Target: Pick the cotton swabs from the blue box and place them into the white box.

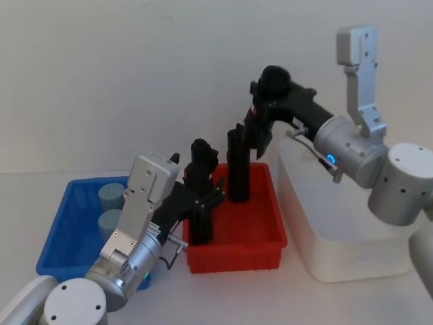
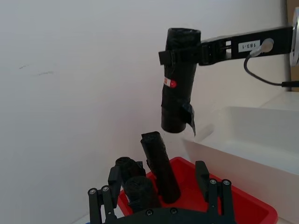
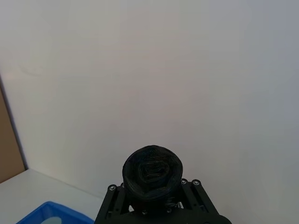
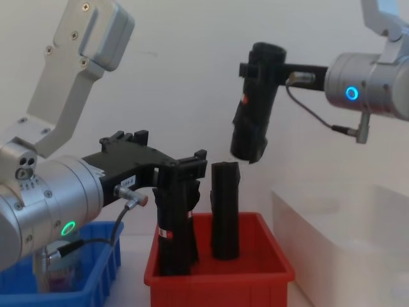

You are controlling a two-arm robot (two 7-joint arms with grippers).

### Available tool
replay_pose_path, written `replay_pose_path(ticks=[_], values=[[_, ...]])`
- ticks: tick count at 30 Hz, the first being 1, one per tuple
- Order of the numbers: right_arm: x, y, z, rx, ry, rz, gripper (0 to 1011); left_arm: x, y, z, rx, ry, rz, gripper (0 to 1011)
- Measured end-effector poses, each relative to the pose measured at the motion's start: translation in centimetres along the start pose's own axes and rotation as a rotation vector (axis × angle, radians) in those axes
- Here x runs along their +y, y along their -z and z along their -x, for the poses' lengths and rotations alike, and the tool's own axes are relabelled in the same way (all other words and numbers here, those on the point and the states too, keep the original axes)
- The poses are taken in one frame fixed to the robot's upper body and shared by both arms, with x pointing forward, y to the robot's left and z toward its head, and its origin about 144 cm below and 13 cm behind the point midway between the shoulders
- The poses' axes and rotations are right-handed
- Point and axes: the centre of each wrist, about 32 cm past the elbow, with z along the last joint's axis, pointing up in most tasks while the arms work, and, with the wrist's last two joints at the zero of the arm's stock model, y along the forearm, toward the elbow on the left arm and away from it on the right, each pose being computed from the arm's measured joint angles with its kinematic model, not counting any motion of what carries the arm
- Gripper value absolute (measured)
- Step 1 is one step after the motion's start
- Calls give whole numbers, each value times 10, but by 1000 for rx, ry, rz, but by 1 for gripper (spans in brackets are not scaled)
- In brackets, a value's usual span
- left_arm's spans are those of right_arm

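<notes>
– Two tubs of cotton swabs, am I counting right?
– Yes, both lie in the blue box, which sits just beside the red bin on the robot's left. Their pale lids face up, one tub behind the other.
– And the white box?
– Just beside the red bin on the other side, the robot's right. It stands taller than the bin.
– Where is the left gripper?
– Low over the red bin's near left corner, reaching in from the blue box side. Its fingers are spread wide, with a short black roll standing between them in the bin. Neither cotton swab tub is in its grasp.
– What else is in the red bin?
– A taller black roll stands upright further towards the back, apart from the left gripper.
– And the right gripper?
– High above the red bin, over its far side nearer the white box. Its fingers are clamped around the upper end of another black roll. That roll hangs tilted a little, its lower end well clear of the bin and of the tall roll beneath it.
</notes>
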Motion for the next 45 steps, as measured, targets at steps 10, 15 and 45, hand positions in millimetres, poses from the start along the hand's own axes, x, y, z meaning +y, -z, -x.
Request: replay_pose_path(ticks=[10,15,45], values=[[-23,-12,-16,-70,129,-108,416,0,0,0,0,0,0,1004],[-32,-9,-25,-92,191,-122,416,0,0,0,0,0,0,1004],[-45,36,-42,-26,282,83,788,0,0,0,0,0,0,1004]])
